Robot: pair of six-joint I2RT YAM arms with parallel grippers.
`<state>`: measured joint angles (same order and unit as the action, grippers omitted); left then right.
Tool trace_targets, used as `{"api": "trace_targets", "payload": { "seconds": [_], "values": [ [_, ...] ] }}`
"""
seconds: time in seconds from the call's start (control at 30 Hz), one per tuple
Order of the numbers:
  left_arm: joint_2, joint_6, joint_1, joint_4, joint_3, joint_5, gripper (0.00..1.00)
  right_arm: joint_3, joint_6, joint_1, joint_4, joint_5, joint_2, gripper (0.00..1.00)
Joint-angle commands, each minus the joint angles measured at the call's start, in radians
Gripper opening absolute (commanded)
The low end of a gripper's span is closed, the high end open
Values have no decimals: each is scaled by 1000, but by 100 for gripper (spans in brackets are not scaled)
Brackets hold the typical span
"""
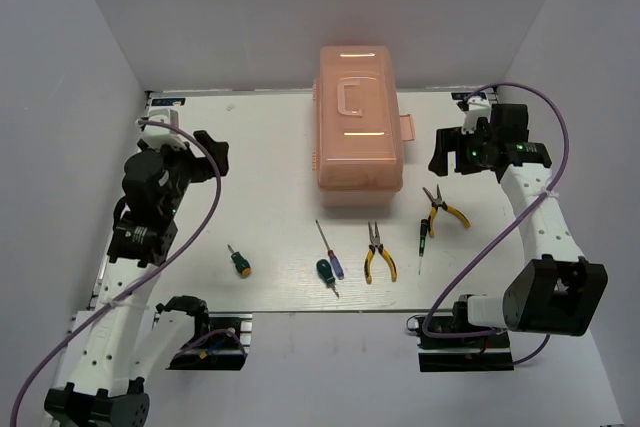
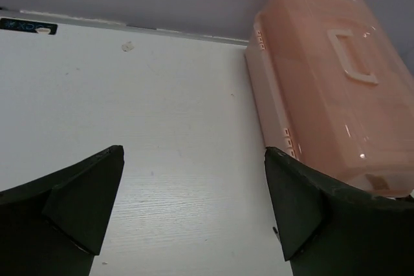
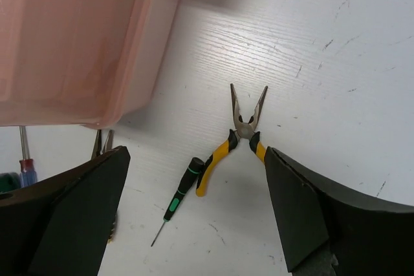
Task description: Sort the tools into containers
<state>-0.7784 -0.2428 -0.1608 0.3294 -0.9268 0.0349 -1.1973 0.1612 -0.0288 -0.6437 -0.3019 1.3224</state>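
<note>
- Your table (image 1: pixel 260 147) is white and carries everything.
- The toolbox (image 1: pixel 361 127) sits at the far middle with its lid shut and handle up.
- Your left gripper (image 2: pixel 193 152) hovers left of the toolbox, spread wide and empty. Your right gripper (image 3: pixel 197 150) is just as wide and also empty, near the right pliers (image 1: pixel 441 207).
- The middle pliers (image 1: pixel 378 252) lie in front of the toolbox.
- The thin dark screwdriver (image 1: pixel 422 239) lies between the two pliers.
- The purple screwdriver (image 1: pixel 331 252) lies left of the middle pliers, with one green screwdriver (image 1: pixel 324 271) just beside it.
- The other green screwdriver (image 1: pixel 239 263) lies well apart, further left.
</note>
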Motion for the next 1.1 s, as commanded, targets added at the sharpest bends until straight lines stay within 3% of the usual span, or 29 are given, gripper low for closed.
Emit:
{"api": "trace_targets", "payload": {
  "seconds": [0.0,0.27,0.3,0.33,0.4,0.43,0.53,0.6,0.63,0.67,0.7,0.73,0.77,0.83,0.93,1.07],
  "values": [
    [-67,-44,1,79,-12,-82,100,-38,-25,-2,9,14,-22,91],
    [-160,-64,1,66,-41,-214,100,-31,29,-3,41,-51,-38,91],
    [-160,-64,1,50,-41,-245,86,-42,137,-3,27,-172,-38,89],
    [-176,-64,1,36,-41,-268,69,-51,182,-2,-11,-234,-37,53],
    [-223,-73,1,16,-41,-312,26,-97,164,15,25,-361,0,0],
    [-245,-73,1,4,-52,-325,0,-125,114,23,50,-393,20,0],
    [-338,-92,-11,-7,-84,-427,0,-403,23,151,38,-392,191,0],
    [-381,-92,-11,-20,-107,-463,4,-459,8,190,48,-364,257,0],
    [-413,-92,-11,-20,-116,-472,32,-487,-35,207,53,-347,279,9],
    [-426,-92,-11,-20,-131,-489,47,-584,-61,248,55,-351,325,45],
    [-436,-92,-11,-20,-132,-498,59,-608,-87,262,59,-349,349,59],
    [-437,-92,-11,-20,-141,-507,72,-666,-198,276,78,-347,426,63],
    [-449,-101,-11,-20,-141,-507,75,-720,-242,285,99,-342,452,68],
    [-458,-101,-11,-52,-141,-533,77,-786,-413,306,134,-353,560,65],
    [-496,-122,-11,-75,-150,-570,77,-864,-526,340,200,-317,653,52],
    [-516,-142,-11,-102,-150,-583,77,-942,-583,369,230,-237,725,57]
  ]
}}
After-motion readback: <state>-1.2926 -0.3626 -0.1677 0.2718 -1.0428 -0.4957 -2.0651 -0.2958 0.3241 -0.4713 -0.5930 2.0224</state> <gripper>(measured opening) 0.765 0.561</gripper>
